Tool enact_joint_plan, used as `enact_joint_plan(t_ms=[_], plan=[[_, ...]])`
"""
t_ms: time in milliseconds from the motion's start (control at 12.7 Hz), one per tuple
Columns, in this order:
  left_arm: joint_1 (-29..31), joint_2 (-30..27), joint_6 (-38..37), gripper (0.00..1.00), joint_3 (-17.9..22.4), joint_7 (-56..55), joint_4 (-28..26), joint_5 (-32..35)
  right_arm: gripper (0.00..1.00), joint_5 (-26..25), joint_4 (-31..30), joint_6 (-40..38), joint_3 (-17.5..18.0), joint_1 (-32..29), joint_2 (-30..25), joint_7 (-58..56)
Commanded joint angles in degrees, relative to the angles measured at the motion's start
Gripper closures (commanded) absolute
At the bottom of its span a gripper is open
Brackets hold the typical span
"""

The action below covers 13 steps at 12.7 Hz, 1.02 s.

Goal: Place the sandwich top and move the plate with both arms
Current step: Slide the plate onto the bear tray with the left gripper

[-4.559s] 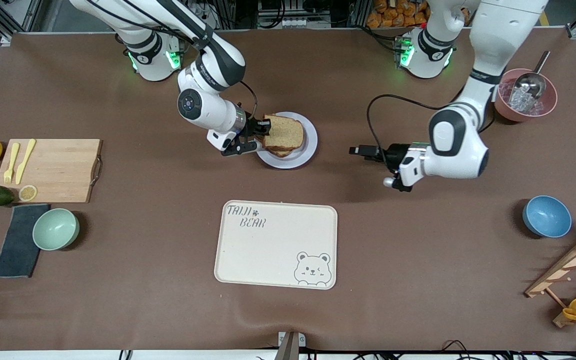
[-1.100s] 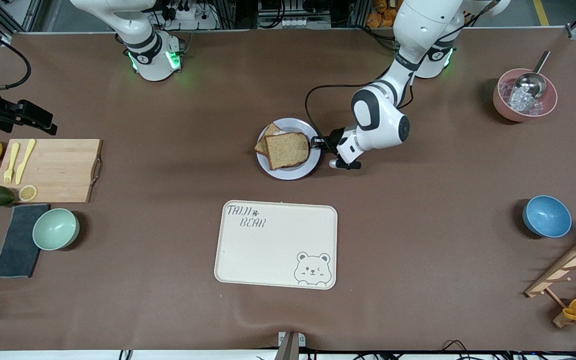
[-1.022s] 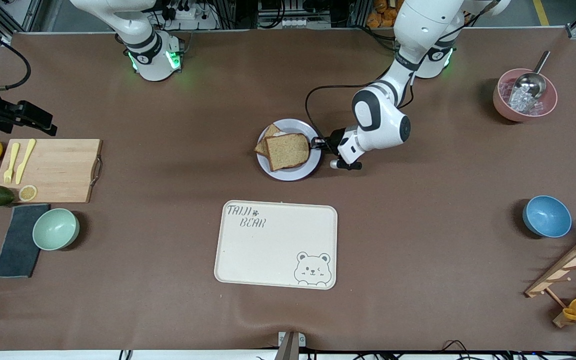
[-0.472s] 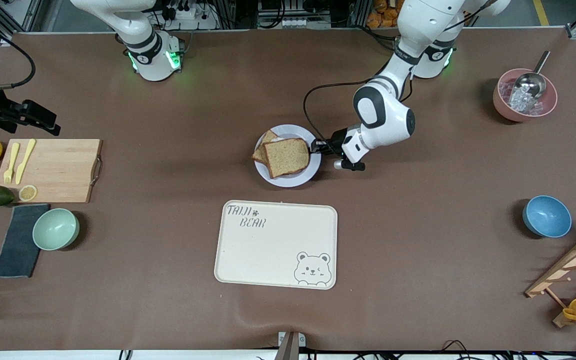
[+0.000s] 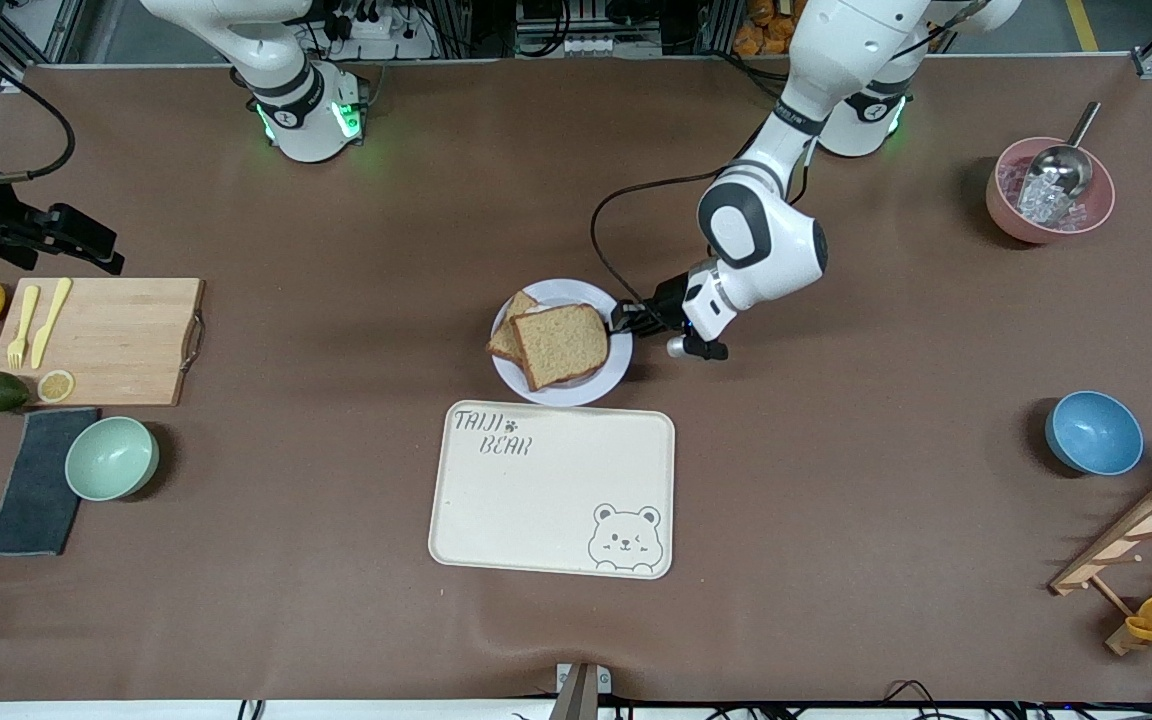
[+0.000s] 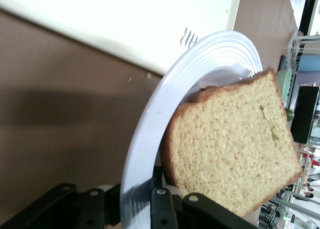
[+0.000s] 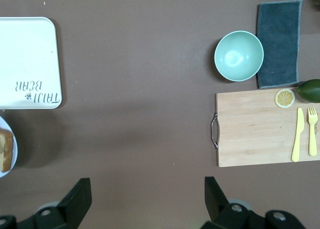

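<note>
The sandwich top lies on a lower slice on the plate, between the arms' bases and the cream bear tray. The plate's front edge reaches the tray's edge. My left gripper is shut on the plate's rim at the left arm's end. In the left wrist view the rim runs between the fingers of the left gripper, and the sandwich top lies just past them. My right gripper is open and empty, high over the table near the cutting board; it also shows in the right wrist view.
A wooden cutting board with a yellow fork and knife, lemons, an avocado, a green bowl and a dark cloth are at the right arm's end. A pink ice bowl, a blue bowl and a wooden rack are at the left arm's end.
My left gripper has carried the plate with the sandwich toward the front camera, up to the tray's edge. The right gripper has moved from the plate to high up near the cutting board.
</note>
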Motion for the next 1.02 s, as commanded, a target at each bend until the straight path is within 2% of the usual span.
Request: enact_joint_plan(t_ms=[0,157,472,707,943], plan=[[0.17,7.14,0.57,1.00,0.77,-1.69,10.25,-1.17,0.00,-1.07,-1.21,0.50,1.31,-1.25,-1.33,0.40],[0.26,11.45,0.83,1.00,1.74,-6.08,16.76,4.60,0.00,-1.16,-1.21,0.50,1.31,-1.25,-1.33,0.14],[0.61,19.80,0.57,1.00,2.88,-23.73,29.33,23.14,0.00,-1.16,-1.21,-0.20,0.78,-1.60,-1.42,-0.04],[1.49,24.47,0.48,1.00,2.97,-25.18,35.41,25.11,0.00,-1.07,-1.47,-0.20,0.69,-1.86,-1.24,-0.04],[1.58,26.68,0.48,1.00,2.97,-25.18,37.79,25.11,0.00,-1.07,-1.56,-0.29,0.69,-1.77,-1.07,-0.04]])
